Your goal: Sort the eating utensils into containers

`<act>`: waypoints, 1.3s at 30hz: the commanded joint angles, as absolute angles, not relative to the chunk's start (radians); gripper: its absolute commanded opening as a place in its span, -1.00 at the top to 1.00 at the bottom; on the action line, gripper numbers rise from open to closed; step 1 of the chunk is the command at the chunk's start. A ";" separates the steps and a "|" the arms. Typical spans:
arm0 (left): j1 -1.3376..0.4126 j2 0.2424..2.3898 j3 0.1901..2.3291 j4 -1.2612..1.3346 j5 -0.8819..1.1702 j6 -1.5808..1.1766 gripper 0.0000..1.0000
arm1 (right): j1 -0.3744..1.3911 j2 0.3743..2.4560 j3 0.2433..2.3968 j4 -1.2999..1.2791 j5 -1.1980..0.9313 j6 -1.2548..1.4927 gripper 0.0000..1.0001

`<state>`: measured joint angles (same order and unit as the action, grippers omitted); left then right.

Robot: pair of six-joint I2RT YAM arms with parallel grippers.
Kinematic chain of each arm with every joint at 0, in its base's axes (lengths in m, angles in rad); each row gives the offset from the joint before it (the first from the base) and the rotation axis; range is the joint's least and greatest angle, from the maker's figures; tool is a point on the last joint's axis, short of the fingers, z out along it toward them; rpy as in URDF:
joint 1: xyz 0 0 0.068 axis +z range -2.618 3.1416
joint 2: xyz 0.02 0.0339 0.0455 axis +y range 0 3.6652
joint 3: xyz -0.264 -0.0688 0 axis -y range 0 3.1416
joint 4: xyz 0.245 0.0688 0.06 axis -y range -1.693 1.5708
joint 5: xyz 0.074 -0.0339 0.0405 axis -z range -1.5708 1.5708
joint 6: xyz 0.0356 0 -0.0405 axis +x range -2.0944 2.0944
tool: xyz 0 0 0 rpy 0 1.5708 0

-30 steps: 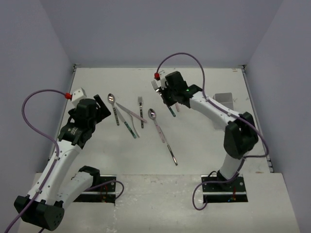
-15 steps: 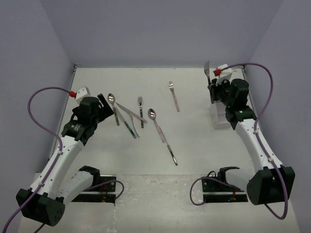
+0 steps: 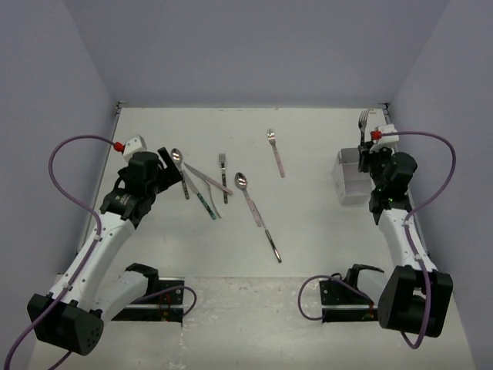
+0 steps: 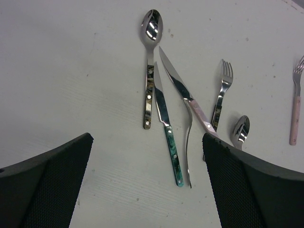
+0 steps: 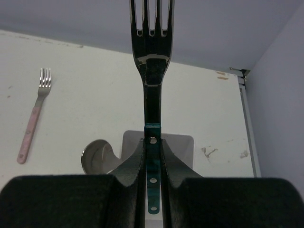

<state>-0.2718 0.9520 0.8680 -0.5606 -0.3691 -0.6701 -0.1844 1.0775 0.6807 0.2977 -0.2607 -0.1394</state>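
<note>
Top external: right gripper w/ fork near wall

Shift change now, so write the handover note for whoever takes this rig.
Left gripper: open, empty, by the dark-handled spoon.
Right gripper: shut on the teal-handled fork, tines up, at the containers.
Done: that fork is at the containers, not yet released.
Left: that spoon, teal-handled knife, pink-handled knife, dark-handled fork, long spoon, pink-handled fork, all loose on the table.
</note>
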 commanded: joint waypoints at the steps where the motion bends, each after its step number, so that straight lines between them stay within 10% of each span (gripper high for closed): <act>1: -0.275 0.953 0.874 -0.520 -0.367 -0.652 -1.00 | -0.184 1.089 0.565 0.536 -0.385 -0.253 0.95; 39: -0.273 0.968 0.868 -0.541 -0.417 -0.718 -1.00 | -0.396 1.347 0.722 0.255 -1.066 -0.538 0.46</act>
